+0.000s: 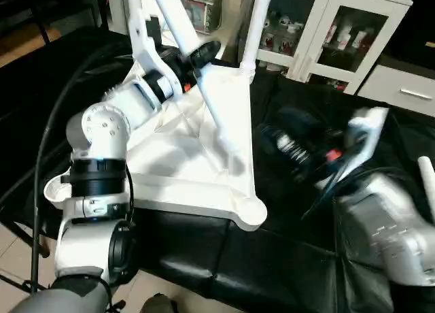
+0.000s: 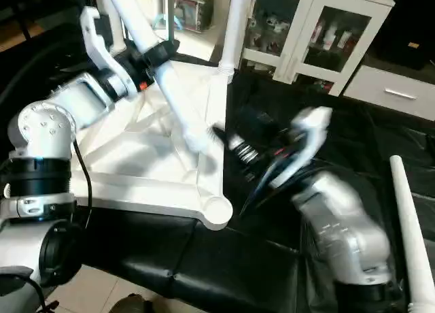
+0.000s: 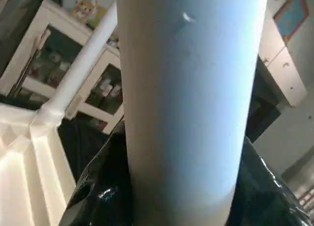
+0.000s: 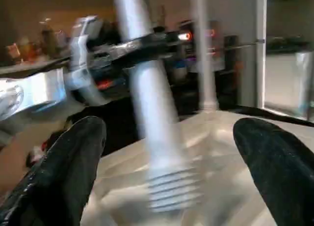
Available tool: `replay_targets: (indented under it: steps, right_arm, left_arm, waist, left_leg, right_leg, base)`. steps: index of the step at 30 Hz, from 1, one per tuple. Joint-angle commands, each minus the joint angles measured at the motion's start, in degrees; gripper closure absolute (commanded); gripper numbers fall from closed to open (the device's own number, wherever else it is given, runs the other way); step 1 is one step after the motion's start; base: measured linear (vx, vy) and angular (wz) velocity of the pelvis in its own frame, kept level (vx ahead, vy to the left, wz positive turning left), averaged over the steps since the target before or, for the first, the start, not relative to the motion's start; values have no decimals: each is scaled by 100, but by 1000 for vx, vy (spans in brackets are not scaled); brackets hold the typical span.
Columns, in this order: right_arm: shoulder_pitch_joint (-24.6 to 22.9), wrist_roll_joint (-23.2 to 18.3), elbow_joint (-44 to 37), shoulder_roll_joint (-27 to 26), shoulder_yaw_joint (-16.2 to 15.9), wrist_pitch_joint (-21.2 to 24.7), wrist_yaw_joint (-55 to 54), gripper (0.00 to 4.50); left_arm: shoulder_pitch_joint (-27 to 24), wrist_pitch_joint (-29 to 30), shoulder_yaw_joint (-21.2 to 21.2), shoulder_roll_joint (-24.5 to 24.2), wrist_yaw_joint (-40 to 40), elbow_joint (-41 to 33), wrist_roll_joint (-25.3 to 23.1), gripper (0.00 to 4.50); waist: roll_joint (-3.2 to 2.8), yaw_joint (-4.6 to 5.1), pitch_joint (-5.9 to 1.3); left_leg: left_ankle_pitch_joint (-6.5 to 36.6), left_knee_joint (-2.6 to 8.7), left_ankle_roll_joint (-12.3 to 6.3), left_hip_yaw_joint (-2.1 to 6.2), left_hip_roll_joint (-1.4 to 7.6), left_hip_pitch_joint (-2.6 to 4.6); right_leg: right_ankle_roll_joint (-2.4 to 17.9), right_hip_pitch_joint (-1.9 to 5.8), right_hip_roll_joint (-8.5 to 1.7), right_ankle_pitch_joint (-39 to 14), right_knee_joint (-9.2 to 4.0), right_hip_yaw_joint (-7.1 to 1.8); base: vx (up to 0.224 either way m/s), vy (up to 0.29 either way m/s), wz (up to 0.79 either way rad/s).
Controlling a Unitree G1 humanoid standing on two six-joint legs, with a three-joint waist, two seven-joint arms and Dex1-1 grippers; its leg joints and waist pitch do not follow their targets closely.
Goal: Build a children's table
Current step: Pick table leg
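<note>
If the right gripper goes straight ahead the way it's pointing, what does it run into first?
Probably the threaded lower end of the tilted leg held by the left gripper, just above the tabletop; depth is uncertain.

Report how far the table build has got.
Done: one leg stands in the far corner socket of the upside-down top. In hand: the left claw grips a second leg slanted over the top, its threaded end not yet in a socket; the right claw is open near it. Left: seat that leg, then the loose leg on the black cover, and any fourth.
</note>
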State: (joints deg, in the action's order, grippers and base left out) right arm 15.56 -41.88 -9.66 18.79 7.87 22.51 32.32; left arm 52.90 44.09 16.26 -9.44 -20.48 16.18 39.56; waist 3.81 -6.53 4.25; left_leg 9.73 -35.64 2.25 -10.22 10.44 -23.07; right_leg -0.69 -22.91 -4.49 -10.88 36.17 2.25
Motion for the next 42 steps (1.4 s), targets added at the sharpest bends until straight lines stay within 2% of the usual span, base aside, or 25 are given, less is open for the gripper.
replay_targets:
  steps: [1,3,4,5,6,9,11,13,14,17,22,24,25,26,28,29,30,31,34,35,37,40,42]
  right_arm:
    - [97,172,394,179,452,113,-387,0]
    - [262,481,868,392,664,257,-997,0]
    - [271,479,900,408,682,278,-1039,0]
    - [280,364,1017,474,763,409,-1102,0]
    - [271,322,1012,482,772,441,-1077,0]
    - [156,-148,868,558,857,844,-762,0]
    - [83,-445,717,593,872,1111,-497,0]
    - [51,-578,633,594,887,1224,-384,0]
    - [13,-704,548,597,894,1306,-294,0]
    - [-12,-767,494,591,918,1347,-265,0]
    - [-2,-978,454,563,1070,1488,-335,0]
    - [14,-1073,411,547,1089,1551,-324,0]
    - [28,-1145,384,530,1107,1599,-320,0]
    - [66,-1393,233,533,1074,1747,-165,0]
    - [81,-1519,138,551,1035,1829,-63,0]
    - [82,-1654,-125,688,808,2001,303,0]
    - [82,-1669,-167,714,764,2029,368,0]
    - [90,-1581,-280,838,570,2053,609,0]
    - [224,-1239,-383,1088,172,2001,1032,0]
    - [358,-1044,-382,1242,-58,1988,1217,0]
    - [397,-986,-378,1289,-132,1998,1255,0]
    - [516,-227,-351,1491,-815,1665,1520,0]
    - [667,30,-180,1357,-1082,1510,1511,0]
  left_arm:
    - [127,-24,-92,-24,-115,-29,-23,264]
    - [127,-8,-123,-37,-186,-77,-4,264]
    - [125,-7,-126,-37,-192,-82,-2,264]
    - [112,22,-140,-34,-224,-120,24,264]
    - [109,26,-143,-32,-226,-126,26,264]
    - [73,68,-190,-32,-278,-203,57,264]
    - [53,85,-202,-38,-297,-248,72,264]
    - [44,107,-199,-47,-310,-278,97,264]
    - [34,137,-201,-54,-333,-303,114,264]
    - [21,158,-210,-51,-345,-320,117,264]
    - [7,225,-271,-42,-510,-404,205,264]
    - [-50,223,-397,-92,-819,-538,255,264]
    - [-89,215,-479,-128,-1022,-625,284,264]
    - [-205,128,-819,-322,-1529,-854,189,264]
    - [-260,87,-994,-426,-1782,-961,136,264]
    - [-313,40,-1288,-622,-2208,-1091,42,264]
    - [-320,27,-1337,-656,-2280,-1110,23,264]
    - [-305,0,-1467,-757,-2472,-1123,-37,264]
    - [-232,13,-1683,-927,-2850,-1150,-103,264]
    - [-198,-27,-1769,-969,-3031,-1161,-109,264]
    - [-192,-39,-1775,-956,-3044,-1161,-99,264]
    - [-196,-203,-1935,-917,-3195,-1187,-168,264]
    - [-237,-256,-2089,-891,-3350,-1262,-212,264]
  waist:
    - [8,-6,-451]
    - [4,-20,-457]
    - [17,-6,-465]
    - [45,-16,-470]
    - [48,-22,-477]
    - [84,-26,-486]
    - [81,-28,-481]
    - [78,-31,-478]
    - [53,-34,-476]
    - [53,-31,-465]
    - [52,-41,-466]
    - [58,-44,-462]
    - [41,-43,-465]
    - [23,-38,-464]
    - [23,-26,-468]
    - [9,-29,-464]
    - [-41,-36,-461]
    - [-14,-18,-459]
    - [-12,-11,-437]
    - [2,-3,-438]
    - [1,-7,-435]
    - [3,-14,-436]
    - [-1,-15,-444]
  left_leg:
    - [968,472,281,58,215,204]
    - [977,477,371,62,214,210]
    - [941,478,393,65,207,208]
    - [928,461,378,49,190,201]
    - [905,459,353,52,191,190]
    - [801,442,165,53,201,175]
    - [759,436,65,54,211,169]
    - [733,437,45,56,219,170]
    - [763,440,61,58,223,173]
    - [908,458,168,62,228,182]
    - [1017,469,276,65,234,195]
    - [994,476,268,65,229,192]
    - [973,475,277,62,229,195]
    - [973,479,285,64,230,194]
    - [980,492,266,63,240,191]
    - [1001,496,266,70,239,192]
    - [1026,501,274,74,238,197]
    - [1055,506,309,70,244,202]
    - [1202,522,399,72,243,197]
    - [1283,522,443,75,247,205]
    - [1307,519,481,70,252,209]
    - [1278,515,496,78,255,205]
    - [1251,515,509,74,258,206]
  right_leg:
    - [1003,196,-353,-902,-405,-169]
    - [954,205,-345,-881,-400,-168]
    - [943,214,-339,-836,-393,-162]
    - [912,229,-340,-752,-395,-168]
    - [906,247,-349,-716,-388,-169]
    - [942,261,-357,-578,-382,-165]
    - [995,265,-359,-567,-381,-163]
    - [1034,263,-361,-568,-380,-163]
    - [1058,257,-367,-621,-385,-162]
    - [1026,245,-370,-906,-413,-161]
    - [986,224,-370,-1001,-418,-159]
    - [975,226,-372,-983,-425,-157]
    - [972,218,-371,-961,-421,-160]
    - [974,216,-365,-935,-419,-160]
    - [928,221,-355,-914,-404,-167]
    - [923,229,-359,-923,-413,-161]
    - [913,222,-357,-949,-417,-163]
    - [909,220,-345,-932,-417,-163]
    - [873,215,-359,-1179,-433,-170]
    - [862,207,-375,-1380,-447,-174]
    - [878,196,-386,-1434,-448,-182]
    - [899,201,-377,-1379,-444,-178]
    - [900,193,-388,-1298,-431,-186]
  base:
    - [0,0,0]
    - [0,0,0]
    - [0,0,0]
    - [0,0,0]
    - [0,0,0]
    - [0,0,0]
    - [0,0,0]
    - [0,0,0]
    - [0,0,0]
    - [0,0,0]
    - [0,0,0]
    - [0,0,0]
    - [0,0,0]
    - [0,0,0]
    - [0,0,0]
    - [0,0,0]
    - [0,0,0]
    - [0,0,0]
    - [0,0,0]
    - [0,0,0]
    - [0,0,0]
    - [0,0,0]
    - [0,0,0]
